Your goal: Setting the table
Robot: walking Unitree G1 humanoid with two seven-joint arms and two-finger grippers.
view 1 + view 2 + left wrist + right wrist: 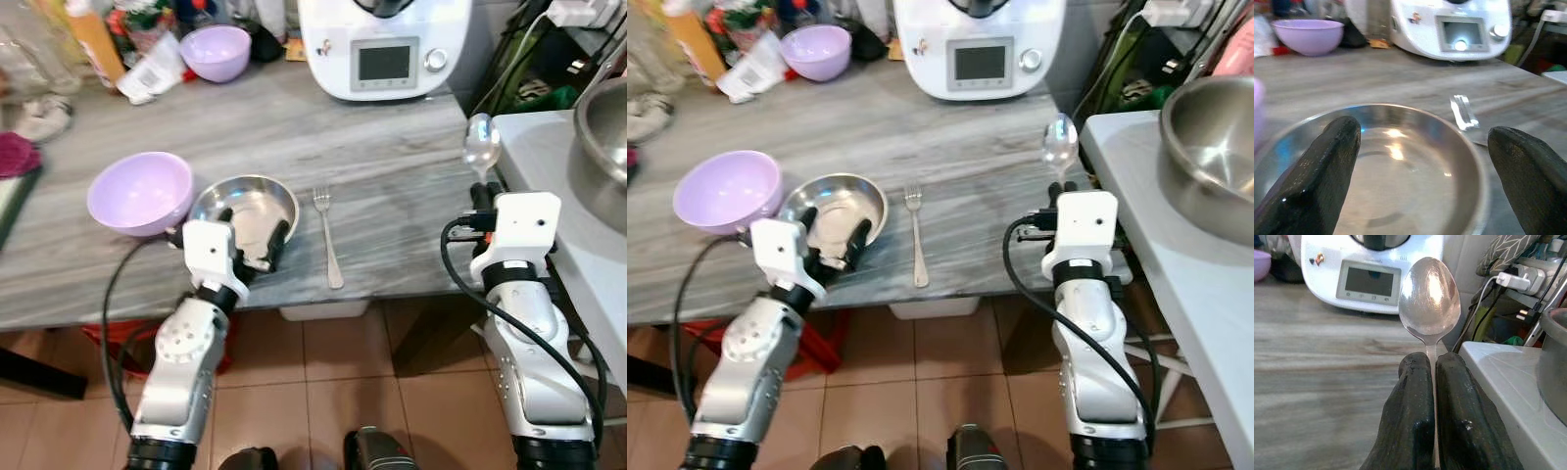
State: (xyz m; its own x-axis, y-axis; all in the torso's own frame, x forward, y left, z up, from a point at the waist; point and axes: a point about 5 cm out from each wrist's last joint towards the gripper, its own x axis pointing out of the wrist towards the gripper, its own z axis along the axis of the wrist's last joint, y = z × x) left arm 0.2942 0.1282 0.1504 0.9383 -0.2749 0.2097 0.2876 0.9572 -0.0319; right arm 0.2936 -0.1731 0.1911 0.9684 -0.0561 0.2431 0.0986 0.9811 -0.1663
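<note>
So the right end effector [481, 192] was clamped tight on a spoon [480, 147], bowl end sticking up, over the desk [392, 147] edge at about 3 o'clock. The left end effector [253, 233] had its fingers spread wide, straddling the near rim of a steel bowl [250, 201] at roughly 8 o'clock. A fork [328, 235] lay just beside that bowl on its 3 o'clock side, and a lilac bowl [140, 191] touched it at 9.

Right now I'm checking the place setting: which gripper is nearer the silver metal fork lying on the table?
Left. The left gripper sits at the steel bowl beside the silver metal fork; the right gripper holds a spoon farther off.
</note>
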